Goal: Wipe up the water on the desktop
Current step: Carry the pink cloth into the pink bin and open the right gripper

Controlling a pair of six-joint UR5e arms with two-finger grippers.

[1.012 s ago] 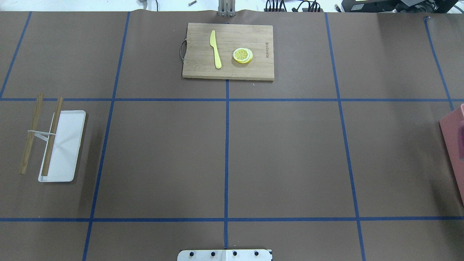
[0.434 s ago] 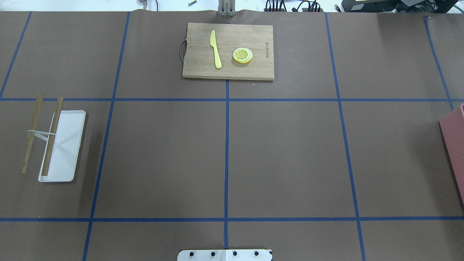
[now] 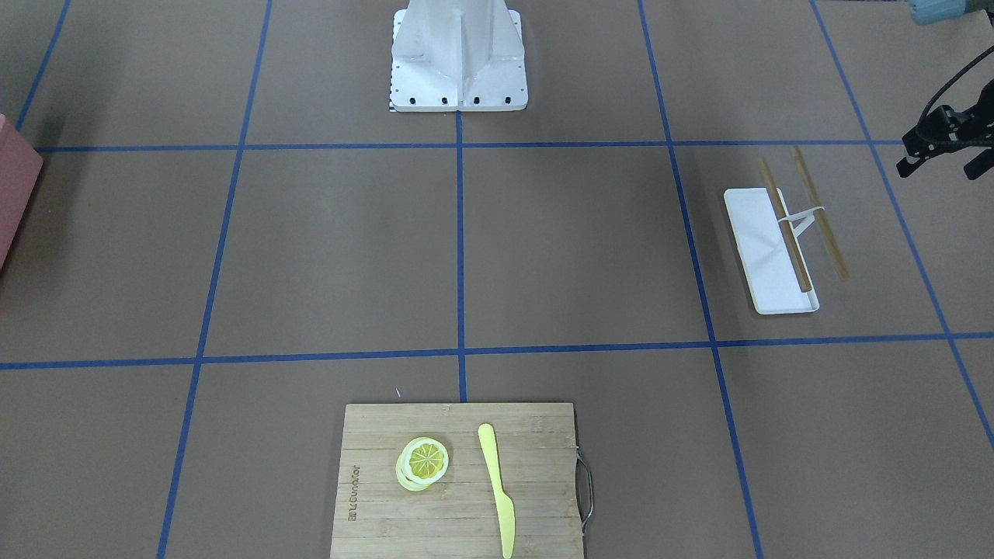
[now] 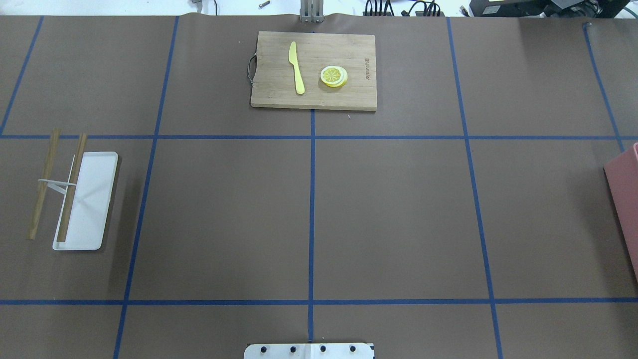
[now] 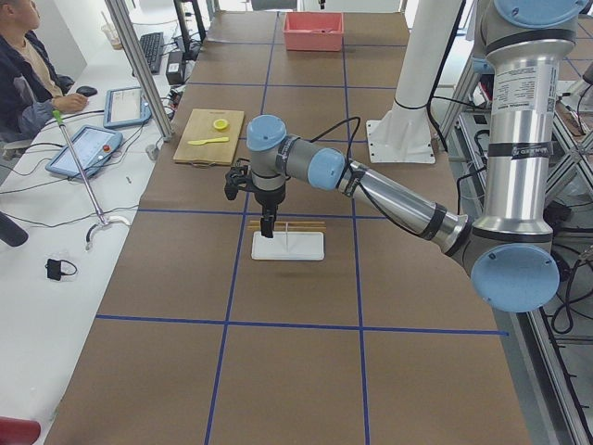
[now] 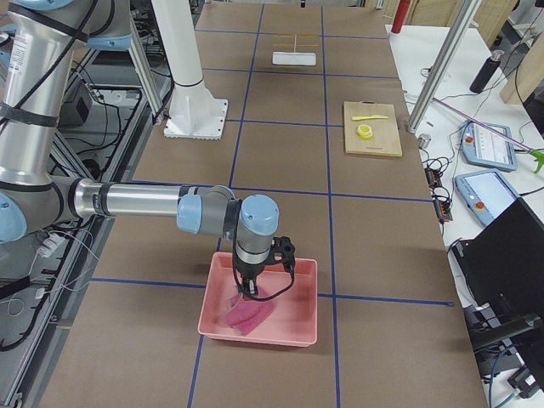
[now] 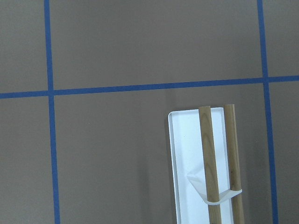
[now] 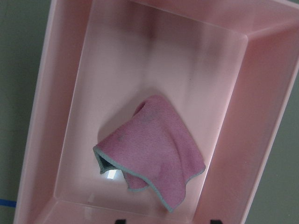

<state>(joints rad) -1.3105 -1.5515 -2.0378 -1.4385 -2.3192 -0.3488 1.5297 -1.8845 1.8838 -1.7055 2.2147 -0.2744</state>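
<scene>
The desktop (image 4: 398, 214) is matte brown with blue tape lines; I see no wet patch on it. A pink cloth (image 8: 154, 149) lies crumpled in a pink bin (image 8: 42, 116) at the table's right end. My right gripper (image 6: 248, 293) hangs just above the cloth inside the bin (image 6: 297, 327). Its two fingertips (image 8: 120, 220) show apart at the bottom edge of the right wrist view, with nothing between them. My left gripper (image 5: 267, 225) hovers over the far left of the desktop by the white tray (image 5: 287, 246). It is open.
The white tray (image 4: 92, 199) carries two wooden sticks (image 4: 70, 199) joined by a white band. A bamboo cutting board (image 4: 314, 70) at the far middle holds a yellow knife (image 4: 297, 67) and lemon slices (image 4: 334, 76). The robot's base plate (image 4: 309, 350) sits at the near edge.
A darker shape over the pink bin at the overhead view's right edge one second ago no longer shows. My right gripper has moved sideways and opened, leaving the cloth in the bin.
</scene>
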